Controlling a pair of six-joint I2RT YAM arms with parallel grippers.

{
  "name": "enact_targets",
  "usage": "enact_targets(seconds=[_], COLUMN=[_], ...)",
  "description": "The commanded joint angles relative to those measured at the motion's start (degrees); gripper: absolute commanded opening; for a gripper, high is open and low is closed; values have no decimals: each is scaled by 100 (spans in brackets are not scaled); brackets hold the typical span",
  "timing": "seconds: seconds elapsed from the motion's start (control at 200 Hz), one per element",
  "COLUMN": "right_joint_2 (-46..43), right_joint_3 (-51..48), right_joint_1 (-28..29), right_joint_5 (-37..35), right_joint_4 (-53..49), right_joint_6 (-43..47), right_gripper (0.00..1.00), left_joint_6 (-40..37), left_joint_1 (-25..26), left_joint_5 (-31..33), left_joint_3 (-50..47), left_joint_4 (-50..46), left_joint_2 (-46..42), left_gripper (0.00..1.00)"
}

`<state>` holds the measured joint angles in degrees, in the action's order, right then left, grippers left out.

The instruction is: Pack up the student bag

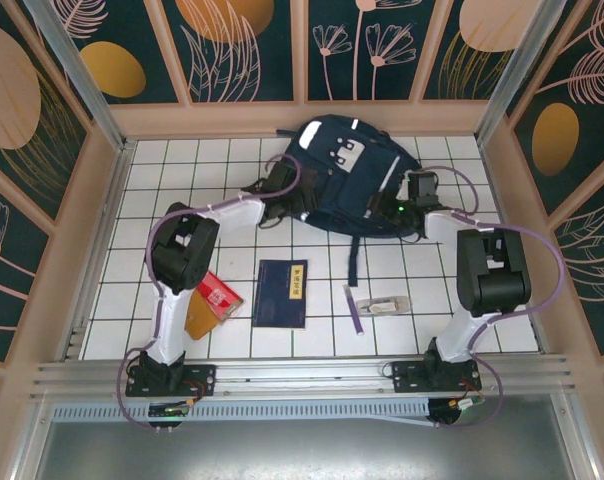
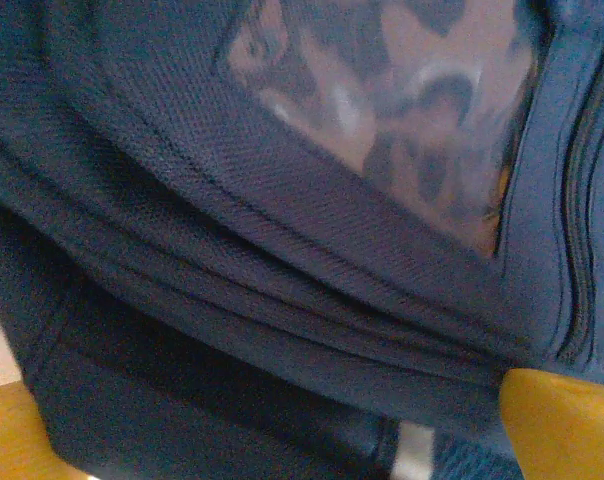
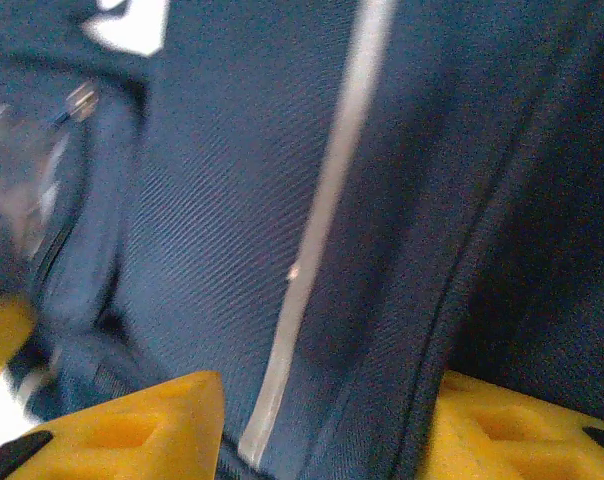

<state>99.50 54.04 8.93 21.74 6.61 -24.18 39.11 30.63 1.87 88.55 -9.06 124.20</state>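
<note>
The student bag [image 1: 347,175], navy with white stripes and a light grey front patch, lies at the back middle of the tiled table. My left gripper [image 1: 282,190] presses against its left side. In the left wrist view the yellow fingertips [image 2: 567,420] stand wide apart, open, with folds of the student bag [image 2: 282,250] and a clear window pocket [image 2: 382,90] ahead of the left gripper [image 2: 292,440]. My right gripper [image 1: 407,205] is at the bag's right side. The right gripper [image 3: 327,440] has its fingers [image 3: 132,430] closed partway on navy fabric with a white stripe [image 3: 322,200].
In front of the bag lie a flat dark-blue notebook [image 1: 281,293], a red packet [image 1: 220,293] on a brown item [image 1: 202,320], a purple pen [image 1: 353,310] and a small pale case [image 1: 387,304]. Wooden walls [image 1: 302,118] close in the table on three sides.
</note>
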Motion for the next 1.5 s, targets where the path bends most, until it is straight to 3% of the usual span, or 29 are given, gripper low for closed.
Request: enact_targets(seconds=[0.0,0.075,0.135,0.245,0.34,0.445,0.551,0.636,0.691,0.756,0.841,0.911,0.986,1.071,1.151,1.256,1.401,1.496], right_joint_2=[353,363,180,-464,-866,-710,-235,121,237,199,-160,-455,-511,-591,-1086,-1812,-2547,-2843], right_joint_3=[72,267,341,166,-98,-129,69,194,195,123,-122,-363,-540,-638,-960,-1305,-1341,-1442], right_joint_1=[741,993,1076,913,493,85,19,89,209,384,731,1100,1545,1825,1667,1053,269,-74], right_joint_5=[1889,2049,1947,604,-745,-1250,-785,-264,108,542,1038,1391,1833,1935,1368,632,-1697,-2635], right_joint_4=[1125,1076,811,229,-87,-353,-467,-448,-297,-20,518,1021,1524,1549,1448,1097,-88,-279], right_joint_6=[-144,83,472,941,888,718,623,355,242,128,46,20,-36,192,386,541,409,309], right_gripper=[50,51,52,55,61,64,64,58,48,26,14,15,30,39,46,49,55,63], left_joint_6=[-141,7,-50,-122,88,12,-199,-300,-412,-545,-705,-942,-1158,-1297,-1331,-1414,-1510,-1424], left_joint_1=[-424,-789,-889,-888,-853,-560,-90,195,349,481,499,500,487,424,393,416,656,874], left_joint_5=[195,33,253,697,-27,-793,-895,-1246,-1355,-1310,-1179,-699,-106,135,129,-274,-138,112], left_joint_3=[876,1228,1138,730,16,-614,-712,-674,-627,-489,-152,328,1091,1942,2670,3235,3541,3785], left_joint_4=[-664,-948,-925,-1021,-772,-335,-352,-336,-312,-371,-666,-1177,-1794,-2365,-2797,-3049,-3101,-3149], left_joint_2=[415,459,212,-413,-908,-1215,-1302,-1316,-1336,-1337,-1244,-1095,-818,-433,-47,378,823,1132], left_gripper=[99,99,99,99,97,95,96,96,96,96,96,98,99,99,99,99,99,99])
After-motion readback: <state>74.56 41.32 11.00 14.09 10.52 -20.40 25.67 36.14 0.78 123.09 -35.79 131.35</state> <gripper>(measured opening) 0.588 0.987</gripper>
